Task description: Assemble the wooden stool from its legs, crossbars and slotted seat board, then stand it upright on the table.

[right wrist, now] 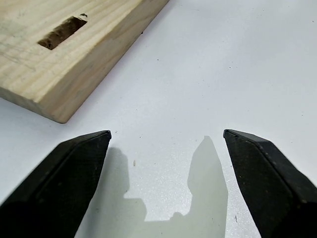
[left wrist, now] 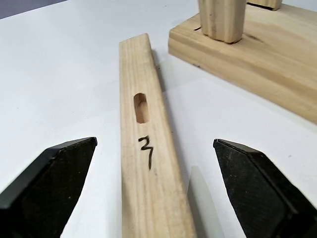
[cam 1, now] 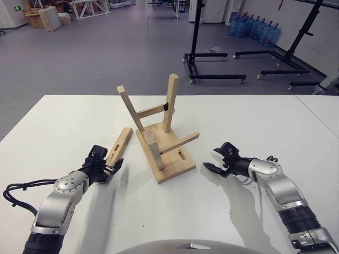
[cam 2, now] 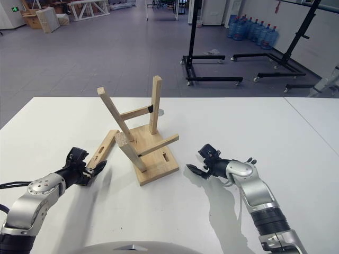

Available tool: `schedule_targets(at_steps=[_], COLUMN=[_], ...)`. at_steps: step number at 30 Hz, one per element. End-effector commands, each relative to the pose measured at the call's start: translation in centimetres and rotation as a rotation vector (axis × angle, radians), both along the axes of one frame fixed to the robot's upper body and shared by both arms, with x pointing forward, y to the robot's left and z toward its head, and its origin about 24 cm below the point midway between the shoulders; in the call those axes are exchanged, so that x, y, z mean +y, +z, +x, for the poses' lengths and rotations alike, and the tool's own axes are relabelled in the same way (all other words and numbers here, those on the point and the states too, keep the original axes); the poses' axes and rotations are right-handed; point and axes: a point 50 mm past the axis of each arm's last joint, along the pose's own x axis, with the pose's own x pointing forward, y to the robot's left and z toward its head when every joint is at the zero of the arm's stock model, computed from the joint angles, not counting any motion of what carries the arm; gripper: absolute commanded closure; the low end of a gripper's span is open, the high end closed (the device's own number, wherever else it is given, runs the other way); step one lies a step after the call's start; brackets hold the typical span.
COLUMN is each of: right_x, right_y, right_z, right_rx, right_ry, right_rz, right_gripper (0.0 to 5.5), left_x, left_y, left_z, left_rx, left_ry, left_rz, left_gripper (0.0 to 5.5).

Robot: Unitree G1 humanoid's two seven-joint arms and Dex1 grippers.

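Straddling the loose leg (left wrist: 148,188) with jaws spread wide, the left gripper (left wrist: 154,143) sits low over the table (cam 1: 63,121). The right gripper (right wrist: 167,134), also open and empty, is just beside the seat board (cam 1: 170,165). Three legs (cam 1: 170,103) stand in that board, with two crossbars (cam 1: 151,111). The left wrist view shows the loose leg's slot and pen mark, which are much smaller in the view from the head.

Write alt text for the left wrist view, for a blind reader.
A loose wooden leg with a slot lies on the white table between the black fingers of the open left gripper. Beyond it sits the seat board with another leg standing in it.
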Motion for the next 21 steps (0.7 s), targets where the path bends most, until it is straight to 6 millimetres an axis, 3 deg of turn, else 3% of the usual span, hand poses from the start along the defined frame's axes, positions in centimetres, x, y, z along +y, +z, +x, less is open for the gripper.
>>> schedule_targets(at_steps=[1, 5, 9, 21], right_x=[0.2, 0.3, 0.3, 0.5], right_y=[0.1, 0.1, 0.0, -0.2], right_z=[0.1, 0.1, 0.0, 0.1], right_rx=[0.007, 0.011, 0.014, 0.019], right_ry=[0.01, 0.012, 0.008, 0.003], right_rz=[-0.012, -0.014, -0.015, -0.005], right_gripper=[1.3, 1.3, 1.3, 1.3], left_x=[-0.1, -0.4, -0.7, 0.1], left_y=[-2.2, -3.8, -3.5, -3.6], left_z=[-0.8, -0.8, -0.2, -0.3], left_rx=[0.08, 0.118, 0.093, 0.062], left_ry=[0.025, 0.029, 0.017, 0.09], left_rz=[-0.073, -0.135, -0.152, -0.139], left_gripper=[1.18, 1.18, 1.18, 2.95])
